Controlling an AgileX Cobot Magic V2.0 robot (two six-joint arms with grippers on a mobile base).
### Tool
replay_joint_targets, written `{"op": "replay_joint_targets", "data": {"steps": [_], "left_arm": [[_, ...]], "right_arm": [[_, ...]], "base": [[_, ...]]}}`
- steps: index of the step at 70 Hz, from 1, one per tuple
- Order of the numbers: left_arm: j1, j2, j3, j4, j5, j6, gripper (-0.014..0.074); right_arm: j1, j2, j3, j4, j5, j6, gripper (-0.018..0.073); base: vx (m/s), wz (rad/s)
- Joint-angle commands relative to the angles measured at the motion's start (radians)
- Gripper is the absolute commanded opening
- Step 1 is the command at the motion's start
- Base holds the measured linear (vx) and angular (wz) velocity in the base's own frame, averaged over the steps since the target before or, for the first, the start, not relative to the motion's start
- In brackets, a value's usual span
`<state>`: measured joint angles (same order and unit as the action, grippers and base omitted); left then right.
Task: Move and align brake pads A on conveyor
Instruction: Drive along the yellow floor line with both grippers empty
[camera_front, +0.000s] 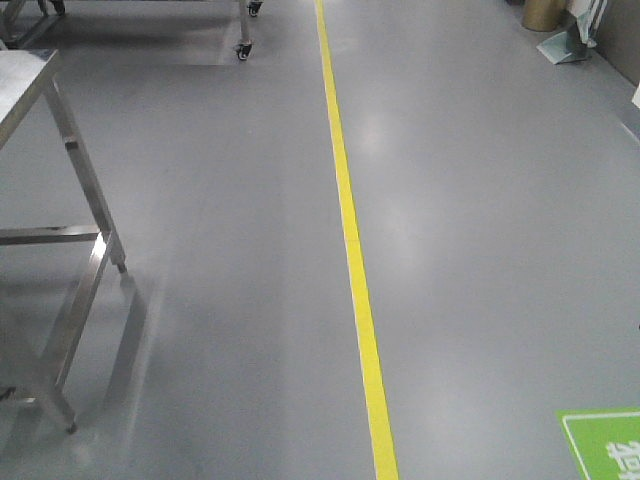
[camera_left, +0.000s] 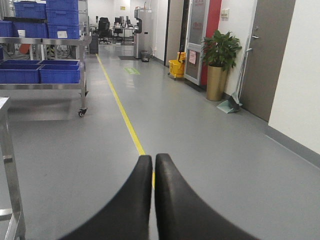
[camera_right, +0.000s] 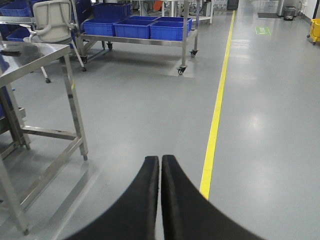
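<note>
The left claw (camera_left: 153, 159) and the right claw (camera_right: 160, 160) are both seen pressed shut with nothing held in them, and both are pointed out along a grey floor (camera_front: 480, 250) with a yellow line (camera_front: 350, 230) painted down it. No pads and no conveyor are shown in any view, so which way they lie from the claws, how their long sides run, and which arm is nearer cannot be told. A steel table (camera_front: 25, 75) is seen off to the left, but no conveyor, so it is judged that the conveyor must be found before any reach is made.
</note>
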<state>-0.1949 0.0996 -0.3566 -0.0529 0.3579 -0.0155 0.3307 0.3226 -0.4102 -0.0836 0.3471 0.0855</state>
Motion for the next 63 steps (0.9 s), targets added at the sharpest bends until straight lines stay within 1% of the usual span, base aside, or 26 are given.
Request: {"op": "replay_joint_targets", "data": {"steps": [1,63], "left_arm": [[-0.006,0.014,-0.023,-0.003,-0.068,0.000,-0.0006],[-0.006,0.014,-0.023,-0.003,-0.068,0.000,-0.0006]], "right_arm": [[-0.002,0.009,-0.027,-0.010,-0.071,-0.008,-0.0006],[-0.002,0.009,-0.027,-0.010,-0.071,-0.008,-0.0006]], "base": [[0.55,-0.03],[0.54,0.00]]}}
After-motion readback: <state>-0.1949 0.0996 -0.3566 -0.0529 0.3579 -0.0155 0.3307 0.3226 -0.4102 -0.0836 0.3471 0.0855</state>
